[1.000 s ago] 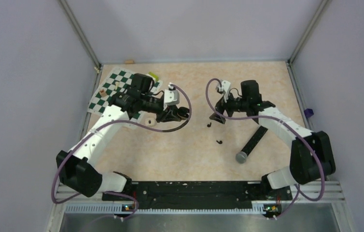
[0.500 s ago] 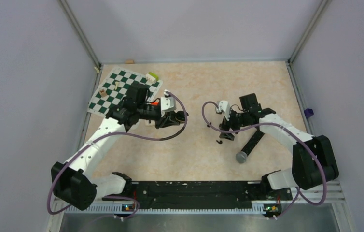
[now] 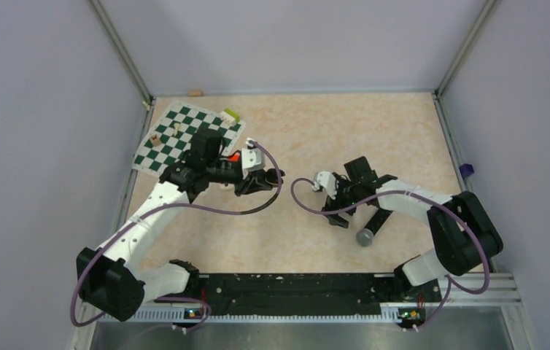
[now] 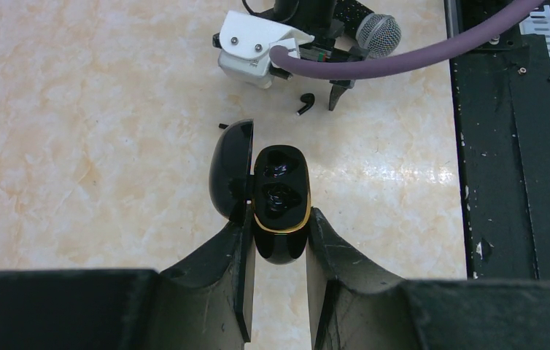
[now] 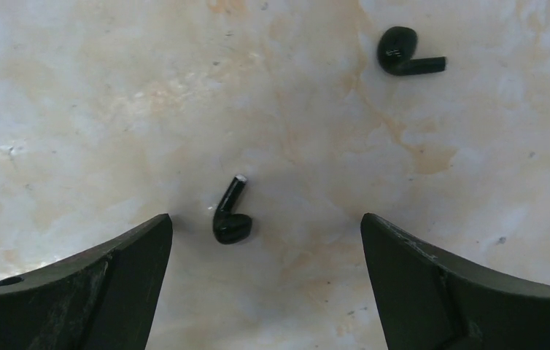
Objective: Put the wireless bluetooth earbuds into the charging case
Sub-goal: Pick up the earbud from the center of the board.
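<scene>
My left gripper (image 4: 281, 244) is shut on the lower end of the glossy black charging case (image 4: 281, 211), held above the table. Its lid (image 4: 230, 168) stands open to the left and both wells show. In the right wrist view one black earbud (image 5: 230, 217) lies on the table between the wide-apart fingers of my open right gripper (image 5: 266, 227), nearer the left finger. The other earbud (image 5: 403, 52) lies further off at upper right. From above, the left gripper (image 3: 265, 180) is left of centre and the right gripper (image 3: 336, 215) hangs low over the table.
A long black microphone (image 3: 374, 222) with a grey head lies just right of the right gripper. A green-and-white chessboard (image 3: 177, 135) with small pieces covers the back left. A small orange-red block (image 3: 234, 155) shows by the left wrist. Purple cables loop off both wrists.
The right arm has swung toward the near edge, coming down over an earbud with its jaws wide. The left arm has barely shifted and keeps its grip on the case.
</scene>
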Tool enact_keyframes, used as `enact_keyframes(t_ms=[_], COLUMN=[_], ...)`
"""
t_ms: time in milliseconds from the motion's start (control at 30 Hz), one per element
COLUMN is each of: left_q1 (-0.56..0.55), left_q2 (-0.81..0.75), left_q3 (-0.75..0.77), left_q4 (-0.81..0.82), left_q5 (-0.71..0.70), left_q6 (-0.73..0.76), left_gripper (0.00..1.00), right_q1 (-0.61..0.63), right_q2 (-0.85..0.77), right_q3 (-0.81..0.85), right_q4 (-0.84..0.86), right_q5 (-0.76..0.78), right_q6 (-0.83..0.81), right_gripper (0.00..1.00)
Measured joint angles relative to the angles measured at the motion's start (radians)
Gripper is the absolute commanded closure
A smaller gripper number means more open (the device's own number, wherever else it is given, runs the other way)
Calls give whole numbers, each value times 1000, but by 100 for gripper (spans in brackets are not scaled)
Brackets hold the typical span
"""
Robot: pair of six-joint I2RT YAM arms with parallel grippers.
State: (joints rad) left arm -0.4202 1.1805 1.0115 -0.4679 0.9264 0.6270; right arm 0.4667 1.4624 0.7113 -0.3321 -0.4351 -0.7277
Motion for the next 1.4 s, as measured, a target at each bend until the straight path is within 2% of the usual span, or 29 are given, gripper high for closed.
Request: enact_keyframes(t_ms=[267,767,933,1100,1267,1400], left_q1=[0,0,0,0,0,0], left_q2=[0,0,0,0,0,0], left_q3=[-6,-6,-6,-6,-6,-6], left_q4=[15,23,24,26,28,29], left_q5=[6,21,24,26,26,26], left_q6=[0,-19,-23,-23,-24,-24], left_gripper=[100,100,100,100,100,100], right_q1=[7,6,-40,-108,-112,-113], right_q2=[-15,-60,-61,-34,117,235], right_q3=[-18,-28,44,198,308,310], right_q4=[137,213,101,-35,-112,-187], right_q5=[169,355,233,74,-13,-24], right_q6=[24,15,41,101,200,254], right_gripper=[1,1,5,19,33,37])
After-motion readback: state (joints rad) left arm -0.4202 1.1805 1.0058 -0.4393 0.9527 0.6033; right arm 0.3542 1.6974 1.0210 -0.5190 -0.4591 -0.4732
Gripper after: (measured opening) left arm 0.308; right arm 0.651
